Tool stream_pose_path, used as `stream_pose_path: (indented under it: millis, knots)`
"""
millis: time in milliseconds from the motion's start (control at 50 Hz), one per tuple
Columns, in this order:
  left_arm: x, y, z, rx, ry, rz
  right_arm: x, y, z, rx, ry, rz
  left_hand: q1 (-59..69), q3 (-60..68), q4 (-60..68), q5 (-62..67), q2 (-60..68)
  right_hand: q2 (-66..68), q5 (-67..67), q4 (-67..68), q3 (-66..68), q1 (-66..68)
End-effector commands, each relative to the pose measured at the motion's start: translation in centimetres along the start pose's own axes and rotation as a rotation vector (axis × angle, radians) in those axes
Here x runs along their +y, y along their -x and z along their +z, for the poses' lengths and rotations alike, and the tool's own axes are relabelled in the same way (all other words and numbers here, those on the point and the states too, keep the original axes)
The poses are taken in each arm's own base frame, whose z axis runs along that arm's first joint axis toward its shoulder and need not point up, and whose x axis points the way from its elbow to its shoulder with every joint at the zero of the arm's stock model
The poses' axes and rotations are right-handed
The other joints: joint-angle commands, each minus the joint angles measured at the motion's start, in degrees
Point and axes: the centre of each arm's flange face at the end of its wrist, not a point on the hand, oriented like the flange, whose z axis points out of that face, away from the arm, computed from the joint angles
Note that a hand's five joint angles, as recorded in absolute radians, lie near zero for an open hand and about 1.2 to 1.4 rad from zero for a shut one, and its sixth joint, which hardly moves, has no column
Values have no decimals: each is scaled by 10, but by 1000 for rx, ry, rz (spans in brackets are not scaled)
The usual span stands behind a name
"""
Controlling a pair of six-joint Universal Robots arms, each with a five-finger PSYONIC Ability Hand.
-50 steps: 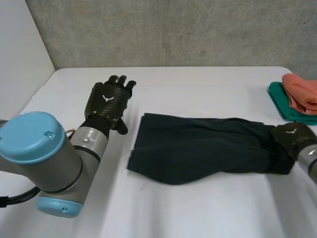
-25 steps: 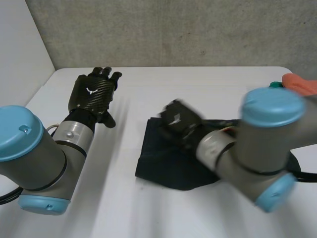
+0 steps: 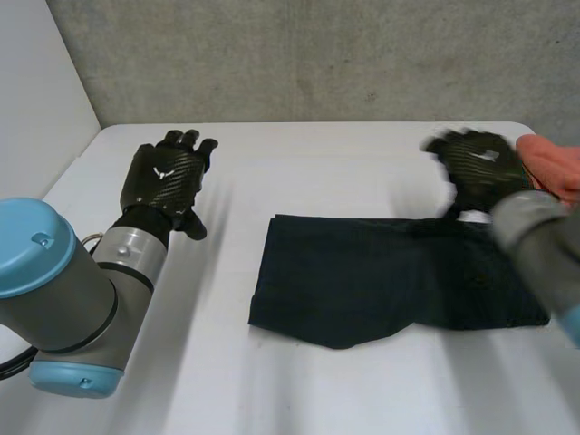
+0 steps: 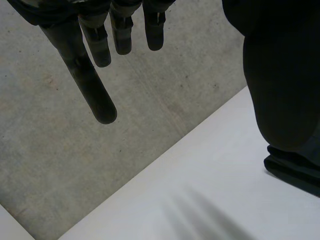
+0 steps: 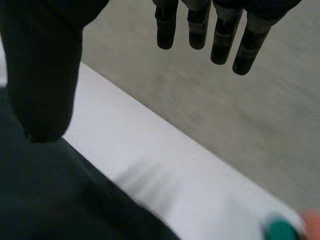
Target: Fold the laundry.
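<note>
A dark cloth (image 3: 390, 281) is spread flat on the white counter (image 3: 362, 154), stretched from the middle to the right side. Its left edge is straight and its near edge bulges out toward the left end. The left hand (image 3: 168, 177) is held over the far left part of the counter, well apart from the cloth. Its fingers (image 4: 85, 82) are seen straight and relaxed in the left wrist view, and nothing is grasped. The right hand (image 3: 476, 168) is found at the cloth's far right edge. In the right wrist view its fingers (image 5: 222, 45) are stretched out straight against the grey wall (image 3: 317, 54), released, with nothing held between them and the thumb. The cloth lies under the palm. Whether the thumb touches the cloth cannot be told. An orange cloth (image 3: 555, 168) is seen at the far right edge of the counter, just beyond the right hand, and a green cloth (image 5: 279, 231) is made out beside it.
</note>
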Motion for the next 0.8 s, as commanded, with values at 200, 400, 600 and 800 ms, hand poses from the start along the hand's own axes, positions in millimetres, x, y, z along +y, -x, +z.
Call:
stream_pose_path:
  millis: [200, 400, 600, 800]
  knots:
    - [6, -4, -1, 12, 17, -1, 116, -76, -40, 13, 325, -184, -15, -24, -379, -28, -17, 85, 78, 77, 90, 96]
    - [6, -7, -3, 20, 20, -1, 137, -80, -35, 35, 325, -179, -15, -24, -379, -28, -17, 131, 124, 122, 136, 142]
    - [10, -9, -4, 27, 32, 0, 144, -81, -29, 34, 314, -181, -15, -24, -379, -28, -17, 670, 663, 662, 675, 681]
    - [7, -7, -5, 23, 23, 1, 114, -92, -25, 83, 245, -258, -15, -24, -379, -28, -17, 670, 663, 662, 675, 681]
